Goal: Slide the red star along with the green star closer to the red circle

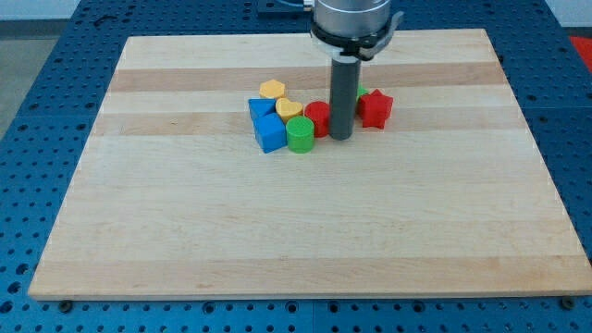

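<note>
The red star (375, 109) lies right of the board's centre, toward the view's top. The green star (362, 93) is mostly hidden behind my rod; only a green sliver shows at the red star's upper left. The red circle (317, 117) sits just left of my rod. My tip (340, 137) rests on the board between the red circle and the red star, close to both.
Left of the red circle is a tight cluster: a green cylinder (300, 134), a blue cube (270, 132), a blue triangle (261, 108), a yellow hexagon (272, 90) and a yellow heart (290, 107). The wooden board (296, 231) lies on a blue perforated table.
</note>
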Robot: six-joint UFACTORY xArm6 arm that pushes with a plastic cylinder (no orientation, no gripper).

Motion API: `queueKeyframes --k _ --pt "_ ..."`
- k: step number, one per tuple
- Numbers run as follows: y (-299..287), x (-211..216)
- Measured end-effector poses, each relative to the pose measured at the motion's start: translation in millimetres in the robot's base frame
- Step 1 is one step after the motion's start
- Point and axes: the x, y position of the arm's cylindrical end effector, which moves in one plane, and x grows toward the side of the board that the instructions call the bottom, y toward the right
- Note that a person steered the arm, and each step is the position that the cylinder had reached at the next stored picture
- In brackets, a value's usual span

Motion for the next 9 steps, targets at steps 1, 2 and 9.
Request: queueKeyframes --k 1,2,9 --pt "3 2" --pt "48 21" --pt "53 -41"
